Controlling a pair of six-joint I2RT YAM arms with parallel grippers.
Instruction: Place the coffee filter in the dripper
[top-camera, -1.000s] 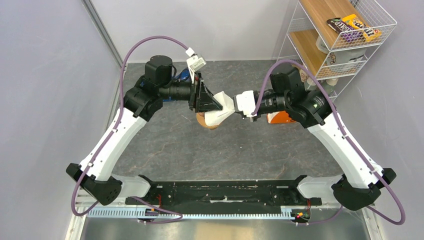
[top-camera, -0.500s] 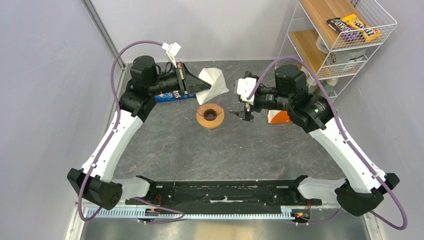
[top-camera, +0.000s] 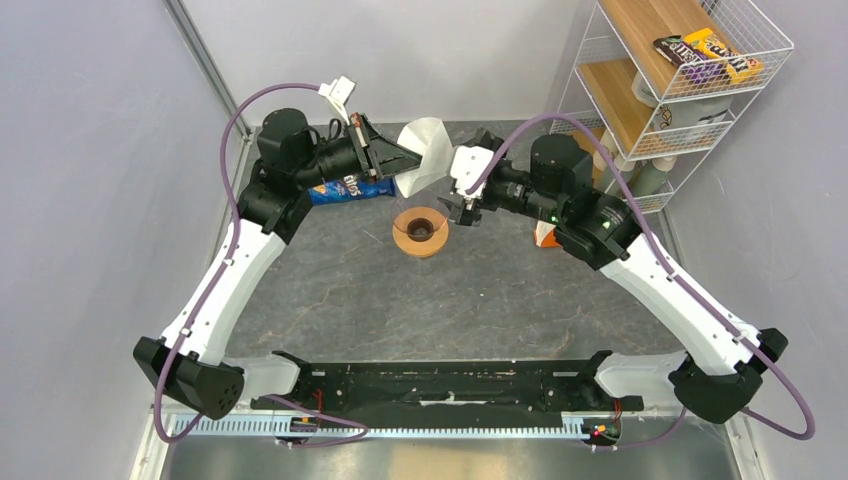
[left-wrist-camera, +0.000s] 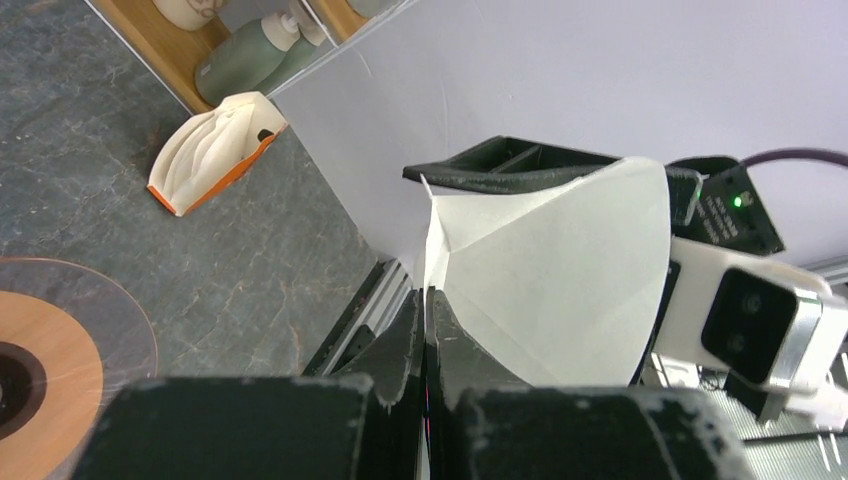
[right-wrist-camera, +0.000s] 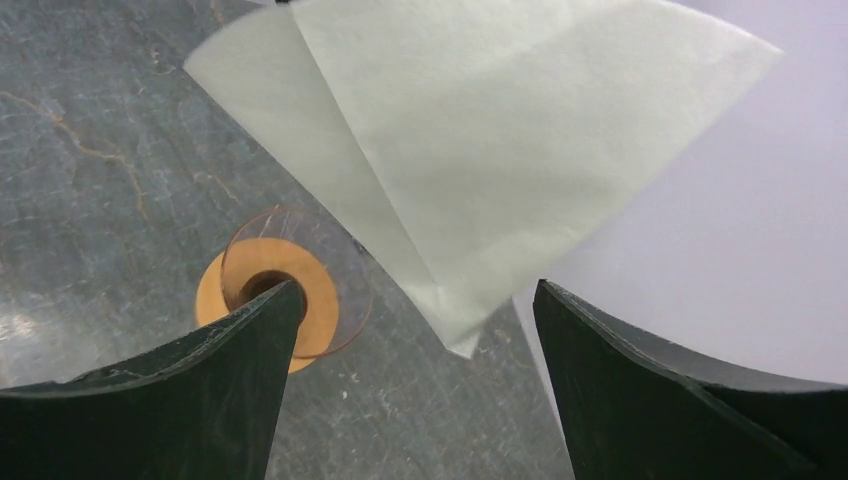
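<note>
1. Left arm (top-camera: 230, 270): reaches to just beyond the dripper (top-camera: 420, 231). Its jaws are pressed flat together on the narrow folded corner of the coffee filter (top-camera: 428, 148).

2. Blue snack packet (top-camera: 345, 189): lies on the worktop (top-camera: 400, 300), left of the dripper and a little beyond it, partly under the left wrist.

3. Coffee filter (left-wrist-camera: 560, 280): white paper, folded flat into a fan. It is held in the air beyond the dripper, wide curved edge pointing away from the left jaws. It is not in the dripper and does not touch it. In the right wrist view the filter (right-wrist-camera: 480, 130) hangs above and to the right of the dripper (right-wrist-camera: 322, 295).

4. Dripper (left-wrist-camera: 60, 350): orange-tan disc with a dark hollow centre. It stands upright on the worktop with nothing in it.

5. Right arm (top-camera: 650, 280): comes in from the right of the dripper. Its jaws are spread wide, gripping nothing, just right of the dripper and near the filter's wide end. Whether they touch the paper cannot be told.

6. Orange-and-white pack (top-camera: 545, 236): on the worktop, well right of the dripper, mostly hidden by the right arm. The left wrist view shows the pack (left-wrist-camera: 210, 150) open, with white paper inside.

7. Wire shelf rack (top-camera: 690, 60): far right of the dripper, beyond the worktop, with wooden shelves and sweet packets on top.
</note>
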